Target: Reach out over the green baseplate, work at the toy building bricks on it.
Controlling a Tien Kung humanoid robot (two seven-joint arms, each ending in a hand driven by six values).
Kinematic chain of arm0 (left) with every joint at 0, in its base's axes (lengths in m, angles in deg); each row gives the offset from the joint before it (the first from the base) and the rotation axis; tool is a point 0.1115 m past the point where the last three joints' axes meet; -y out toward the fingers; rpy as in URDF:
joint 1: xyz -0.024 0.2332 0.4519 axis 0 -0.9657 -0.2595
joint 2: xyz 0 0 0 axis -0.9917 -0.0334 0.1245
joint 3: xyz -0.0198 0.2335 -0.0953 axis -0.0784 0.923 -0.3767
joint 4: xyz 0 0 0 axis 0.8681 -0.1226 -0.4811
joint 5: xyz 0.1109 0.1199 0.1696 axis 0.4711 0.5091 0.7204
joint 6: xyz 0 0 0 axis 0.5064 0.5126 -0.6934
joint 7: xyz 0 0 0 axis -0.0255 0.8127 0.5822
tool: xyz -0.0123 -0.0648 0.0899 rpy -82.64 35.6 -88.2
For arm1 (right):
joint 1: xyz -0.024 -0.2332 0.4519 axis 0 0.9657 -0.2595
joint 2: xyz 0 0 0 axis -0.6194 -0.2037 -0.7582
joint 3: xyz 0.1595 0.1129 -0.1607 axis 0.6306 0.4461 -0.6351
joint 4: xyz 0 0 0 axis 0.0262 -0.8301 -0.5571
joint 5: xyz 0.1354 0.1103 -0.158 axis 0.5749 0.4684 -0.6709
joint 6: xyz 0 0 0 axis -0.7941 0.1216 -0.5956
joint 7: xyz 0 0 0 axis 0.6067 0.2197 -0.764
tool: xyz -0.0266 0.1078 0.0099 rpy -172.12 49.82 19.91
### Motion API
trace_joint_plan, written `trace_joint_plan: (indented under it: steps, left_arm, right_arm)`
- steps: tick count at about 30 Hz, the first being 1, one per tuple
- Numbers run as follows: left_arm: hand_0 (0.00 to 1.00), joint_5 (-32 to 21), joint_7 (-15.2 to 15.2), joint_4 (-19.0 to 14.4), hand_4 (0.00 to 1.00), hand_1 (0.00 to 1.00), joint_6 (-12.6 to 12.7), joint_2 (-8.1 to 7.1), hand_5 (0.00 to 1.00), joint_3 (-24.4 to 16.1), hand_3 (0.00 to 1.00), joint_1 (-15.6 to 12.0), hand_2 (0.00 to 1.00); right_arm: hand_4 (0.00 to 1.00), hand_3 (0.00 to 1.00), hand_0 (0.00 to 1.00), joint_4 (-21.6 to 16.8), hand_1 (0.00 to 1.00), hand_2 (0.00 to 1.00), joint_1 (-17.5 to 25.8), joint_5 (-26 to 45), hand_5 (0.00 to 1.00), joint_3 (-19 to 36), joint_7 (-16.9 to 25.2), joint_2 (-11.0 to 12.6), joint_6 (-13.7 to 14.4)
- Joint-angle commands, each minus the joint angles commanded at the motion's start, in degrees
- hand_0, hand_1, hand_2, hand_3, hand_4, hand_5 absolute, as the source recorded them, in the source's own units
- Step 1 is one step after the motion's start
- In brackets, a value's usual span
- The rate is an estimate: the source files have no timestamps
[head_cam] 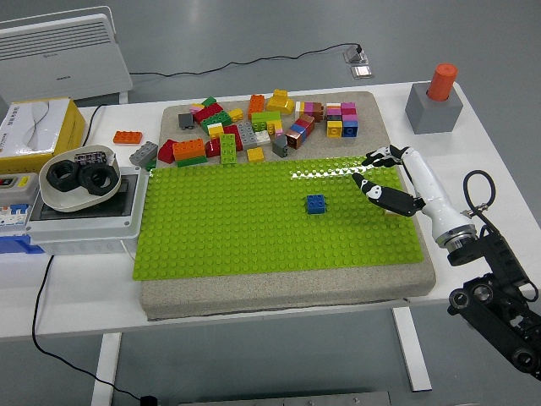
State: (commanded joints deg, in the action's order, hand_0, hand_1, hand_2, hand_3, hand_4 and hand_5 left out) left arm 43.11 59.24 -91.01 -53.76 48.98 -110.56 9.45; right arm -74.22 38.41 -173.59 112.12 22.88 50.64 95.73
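Note:
A small blue brick [316, 204] stands alone near the middle of the green baseplate [228, 228]. My right hand [372, 173] hovers over the plate's right edge, well to the right of the blue brick, fingers spread and holding nothing. Behind the plate lies a pile of loose bricks [254, 127] in many colours on the grey mat. The left arm is out of sight.
A grey block with an orange knob [434, 100] sits at the back right. To the left stand a grey box carrying a white bowl [78, 179], a yellow box [34, 125] and a stray orange brick [128, 136]. A white heater [59, 55] stands behind the table.

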Motion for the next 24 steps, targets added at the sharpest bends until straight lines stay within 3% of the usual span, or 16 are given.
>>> trace_joint_plan:
  steps: [11, 24]
  left_arm:
    - [0.755, -0.46, 0.35, 0.00, 0.672, 0.680, 0.38, 0.54, 0.617, -0.06, 0.610, 0.13, 0.650]
    - [0.754, 1.79, -1.86, 0.00, 0.675, 0.667, -0.86, 0.91, 0.597, -0.22, 0.616, -0.19, 0.631]
  right_arm:
    - [0.741, 0.466, 0.667, 0.32, 0.640, 0.699, -0.59, 0.35, 0.389, -1.78, 0.06, -0.40, 0.07]
    - [0.746, 0.480, 0.664, 0.73, 0.637, 0.697, -1.10, -0.58, 0.373, -3.41, -1.01, 0.12, 0.58]
